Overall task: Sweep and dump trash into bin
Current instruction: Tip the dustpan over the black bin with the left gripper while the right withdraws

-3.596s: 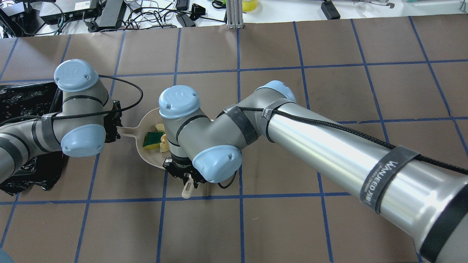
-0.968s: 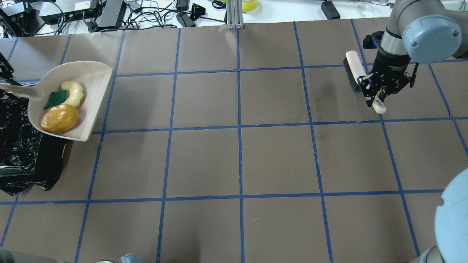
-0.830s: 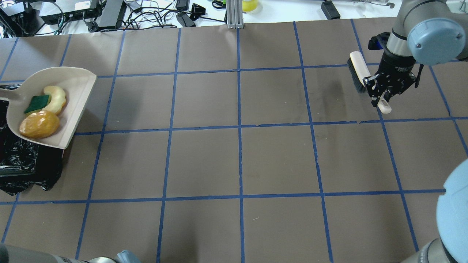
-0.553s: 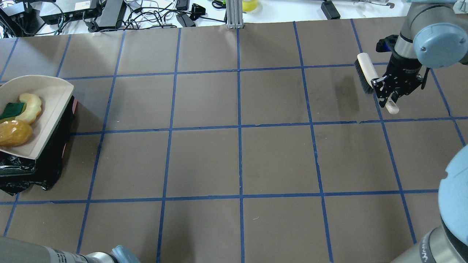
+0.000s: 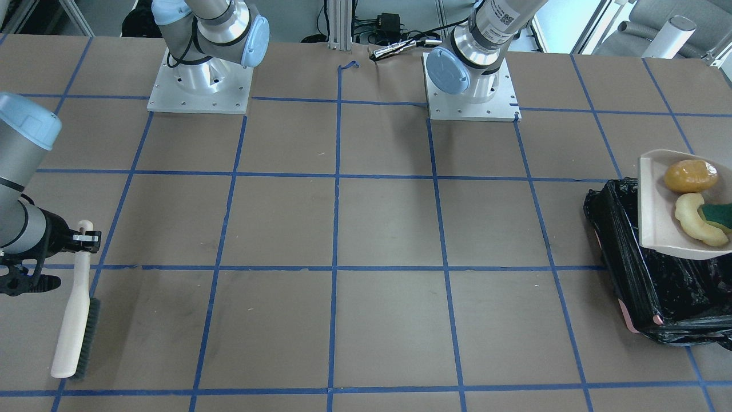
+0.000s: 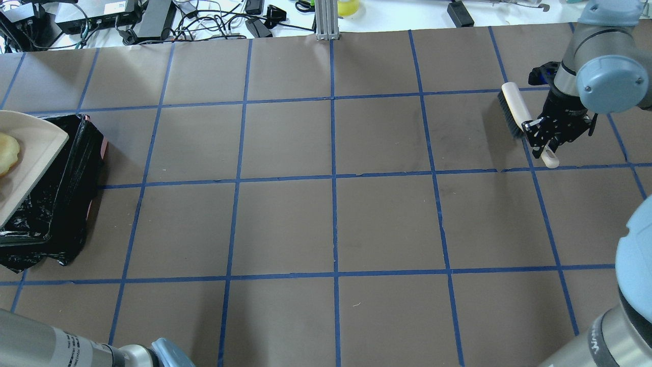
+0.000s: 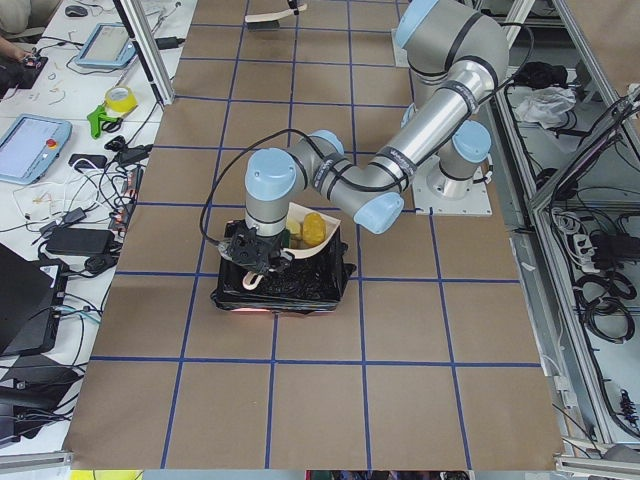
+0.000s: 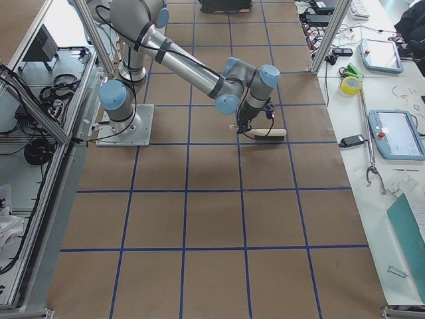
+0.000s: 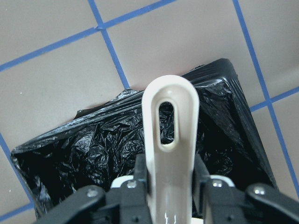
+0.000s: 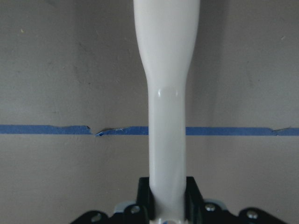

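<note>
My left gripper (image 9: 170, 179) is shut on the handle of the beige dustpan (image 5: 652, 212). It holds the pan level above the bin (image 5: 646, 269), a box lined with a crinkled black bag. The trash lies in the pan: an orange-brown lump (image 5: 690, 175), a pale crescent slice (image 5: 695, 224) and a green sponge piece (image 5: 721, 214). In the overhead view only the pan's corner (image 6: 30, 153) and the bin (image 6: 66, 173) show at the left edge. My right gripper (image 6: 545, 140) is shut on the handle of a brush (image 6: 512, 107), low over the table at the far right.
The brown table has a blue tape grid (image 6: 333, 178). Cables and electronics (image 6: 153, 20) lie beyond its far edge. The arm bases (image 5: 200, 86) stand at the robot's side. A pink edge (image 5: 628, 320) shows under the bag.
The dustpan with the trash has moved left from the table's middle to above the bin. The right gripper has carried the brush to the far right and farther away.
</note>
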Robot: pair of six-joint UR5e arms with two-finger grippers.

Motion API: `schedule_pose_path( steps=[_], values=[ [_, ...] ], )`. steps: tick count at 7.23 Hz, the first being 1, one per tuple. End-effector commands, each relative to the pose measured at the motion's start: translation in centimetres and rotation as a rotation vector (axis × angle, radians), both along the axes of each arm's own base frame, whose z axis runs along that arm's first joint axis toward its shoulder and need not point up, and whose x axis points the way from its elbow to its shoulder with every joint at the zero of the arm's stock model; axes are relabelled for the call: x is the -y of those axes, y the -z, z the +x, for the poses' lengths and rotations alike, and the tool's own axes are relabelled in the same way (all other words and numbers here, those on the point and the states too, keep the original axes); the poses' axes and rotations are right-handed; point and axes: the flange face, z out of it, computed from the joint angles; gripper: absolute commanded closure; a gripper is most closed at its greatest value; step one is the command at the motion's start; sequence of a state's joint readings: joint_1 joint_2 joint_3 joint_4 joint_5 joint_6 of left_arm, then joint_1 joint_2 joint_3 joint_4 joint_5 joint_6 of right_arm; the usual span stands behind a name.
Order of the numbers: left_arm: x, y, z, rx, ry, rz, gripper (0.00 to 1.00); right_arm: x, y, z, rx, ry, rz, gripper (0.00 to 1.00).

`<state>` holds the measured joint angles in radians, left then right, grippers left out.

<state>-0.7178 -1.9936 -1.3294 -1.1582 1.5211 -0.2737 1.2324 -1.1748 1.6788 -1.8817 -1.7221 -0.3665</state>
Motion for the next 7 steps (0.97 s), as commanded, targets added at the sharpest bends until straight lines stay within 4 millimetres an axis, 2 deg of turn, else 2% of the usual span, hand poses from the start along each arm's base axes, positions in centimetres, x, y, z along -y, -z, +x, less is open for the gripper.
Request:
schedule_pose_path(
  steps=[1,2,3,4,5,7],
  values=[
    [1.7,0.8,2.3,0.156,0.108,-0.083,1.0,-0.2,0.1,0.0,-0.002,-0.01,-0.009,1.0],
    [1.9,1.3,2.6,0.169,0.114,-0.088,1.0,-0.2,0.3,0.0,0.0,-0.012,-0.006,0.95],
    [2.0,1.2,2.7,0.18,0.122,-0.093,1.0,-0.2,0.2,0.0,-0.001,-0.012,-0.007,0.85],
    [2.3,0.6,2.8,0.24,0.15,-0.128,1.0,-0.1,0.4,0.0,0.003,-0.011,-0.007,0.69],
    [2.8,-0.2,2.1,0.278,0.174,-0.153,1.0,-0.1,0.5,0.1,0.007,-0.009,-0.008,0.55],
    [4.7,-1.5,-1.1,0.321,0.264,-0.172,1.0,0.1,0.2,0.1,0.009,-0.006,-0.018,0.44]
  ],
)
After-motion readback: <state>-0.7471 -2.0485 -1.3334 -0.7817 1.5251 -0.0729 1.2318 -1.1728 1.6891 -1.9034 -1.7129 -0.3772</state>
